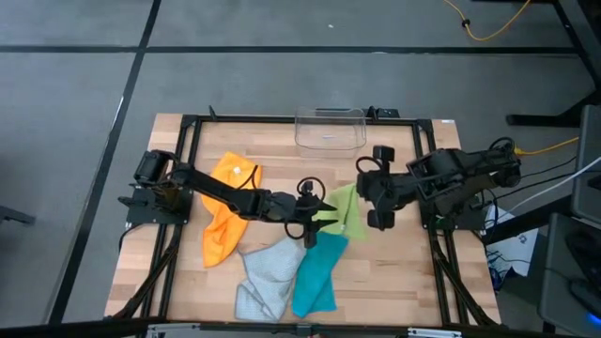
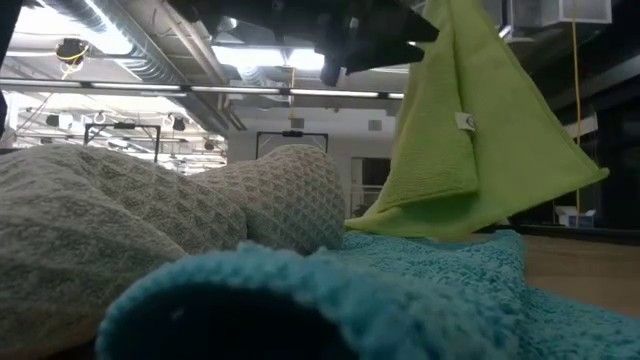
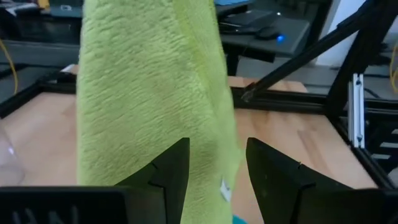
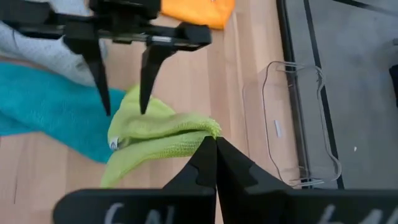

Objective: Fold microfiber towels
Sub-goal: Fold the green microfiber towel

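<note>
The lime green towel hangs bunched at the table's middle, and its lower edge rests on the teal towel. My right gripper is shut on the green towel's top. My left gripper is open, with its fingers pointing at the hanging green cloth. It also shows in the right wrist view. The grey towel lies crumpled at the near middle, beside the teal one. The orange towel lies crumpled on the left, under my left arm. My right gripper pinches the green towel's gathered upper edge between its two shut fingers, coming from above and from the table's right. Several layers are bunched there. The towel hangs below the fingers with its lower edge on the teal towel. Whether my left gripper touches the cloth, I cannot tell.
A clear plastic bin stands at the far middle edge and also shows in the right wrist view. A black metal frame borders the wooden table. Bare wood shows between the bin and the towels.
</note>
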{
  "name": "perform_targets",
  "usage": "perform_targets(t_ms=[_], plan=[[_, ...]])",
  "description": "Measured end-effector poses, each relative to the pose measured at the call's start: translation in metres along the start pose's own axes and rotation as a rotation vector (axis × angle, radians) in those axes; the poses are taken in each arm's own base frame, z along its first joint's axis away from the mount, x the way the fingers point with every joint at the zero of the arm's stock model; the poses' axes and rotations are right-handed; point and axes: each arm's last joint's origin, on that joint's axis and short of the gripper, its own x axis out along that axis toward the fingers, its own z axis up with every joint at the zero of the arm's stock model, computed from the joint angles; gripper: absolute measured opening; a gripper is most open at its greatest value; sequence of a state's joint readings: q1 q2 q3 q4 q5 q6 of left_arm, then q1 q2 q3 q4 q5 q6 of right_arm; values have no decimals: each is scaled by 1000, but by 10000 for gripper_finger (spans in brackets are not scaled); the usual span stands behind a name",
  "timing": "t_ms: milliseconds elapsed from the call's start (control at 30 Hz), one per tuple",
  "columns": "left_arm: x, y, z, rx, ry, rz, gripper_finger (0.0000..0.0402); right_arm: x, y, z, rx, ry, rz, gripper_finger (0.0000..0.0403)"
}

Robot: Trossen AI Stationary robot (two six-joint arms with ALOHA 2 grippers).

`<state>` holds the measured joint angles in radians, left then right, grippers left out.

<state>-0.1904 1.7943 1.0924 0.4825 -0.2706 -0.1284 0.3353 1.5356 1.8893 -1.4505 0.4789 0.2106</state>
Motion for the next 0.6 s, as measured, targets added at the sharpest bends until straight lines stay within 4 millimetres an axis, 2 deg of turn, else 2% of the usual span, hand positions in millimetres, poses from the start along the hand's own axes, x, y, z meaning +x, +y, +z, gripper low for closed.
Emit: perform_targets(t_ms=[233,467,600], plan=[[-2,-4,6,0,-50,154,152,8,-15,14,93,-95,-39,0],[-1,6,7,-8,-60,309,152,10,-22,20,79,-131,-33,0],[0,19,-1,-9,3,446,150,10,-21,20,72,-127,7,0]])
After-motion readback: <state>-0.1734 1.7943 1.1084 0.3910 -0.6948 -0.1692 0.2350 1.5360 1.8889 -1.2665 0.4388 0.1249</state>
